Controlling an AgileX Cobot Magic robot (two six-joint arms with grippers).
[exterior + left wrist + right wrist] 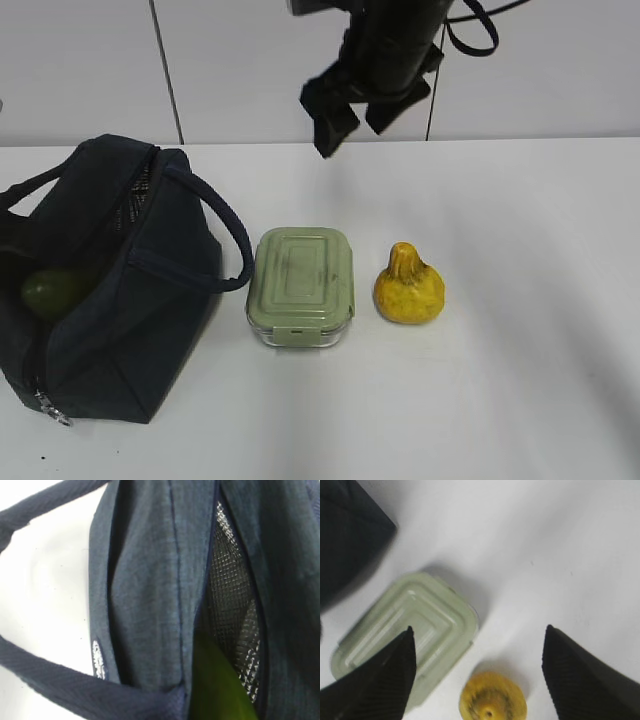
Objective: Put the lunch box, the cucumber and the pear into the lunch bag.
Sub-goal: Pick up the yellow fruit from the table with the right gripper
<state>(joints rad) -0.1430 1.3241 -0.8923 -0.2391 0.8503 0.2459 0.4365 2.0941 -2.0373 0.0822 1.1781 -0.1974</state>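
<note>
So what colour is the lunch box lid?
Pale green lid, clearest in the exterior view.

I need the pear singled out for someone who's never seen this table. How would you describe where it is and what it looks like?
Start at the dark navy lunch bag on the left of the white table. Just right of it sits the lunch box with a sage-green lid, and right of that, apart from it, is the pear. It is the only yellow thing: round-bottomed with a narrow neck.
</note>
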